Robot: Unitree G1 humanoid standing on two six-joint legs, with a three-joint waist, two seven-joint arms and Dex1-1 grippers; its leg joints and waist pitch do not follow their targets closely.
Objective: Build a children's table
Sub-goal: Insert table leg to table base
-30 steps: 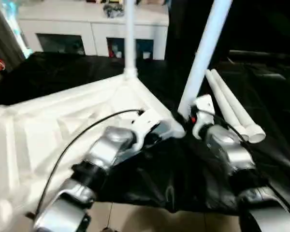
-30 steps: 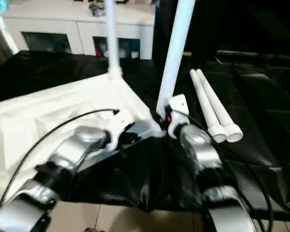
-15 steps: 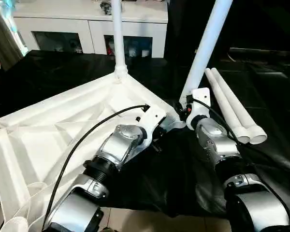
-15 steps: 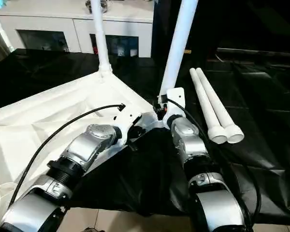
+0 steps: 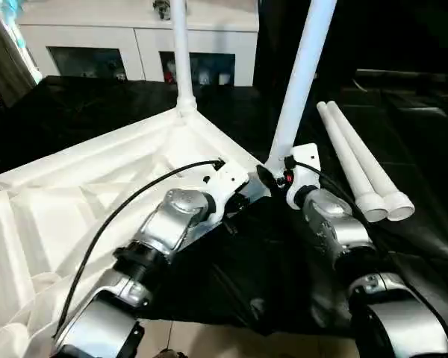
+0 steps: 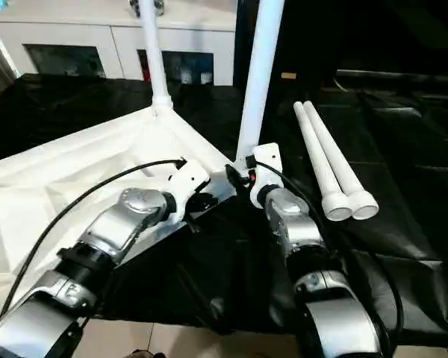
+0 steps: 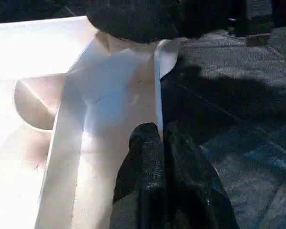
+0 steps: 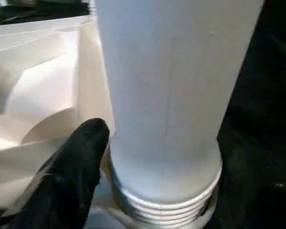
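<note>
The children's table lies upside down on black cloth, its ribbed white top (image 5: 82, 201) facing up. One white leg (image 5: 181, 60) stands in the far corner socket. A second leg (image 5: 299, 82) rises from the near right corner, leaning slightly right; its threaded base (image 8: 167, 191) sits at the socket. My left gripper (image 7: 158, 138) is shut on the top's thin rim next to that corner. My right gripper (image 5: 278, 173) is at the base of the leaning leg. Two loose legs (image 5: 358, 164) lie side by side to the right.
A white cabinet with glass doors (image 5: 134, 41) stands behind the work. Black cloth (image 5: 411, 112) covers the floor around the table; bare tile (image 5: 231, 347) shows at the near edge. A black cable (image 5: 127, 212) runs along my left forearm.
The camera has shifted a little. Both arms stay at the near right corner. The leg there leans slightly less than before.
</note>
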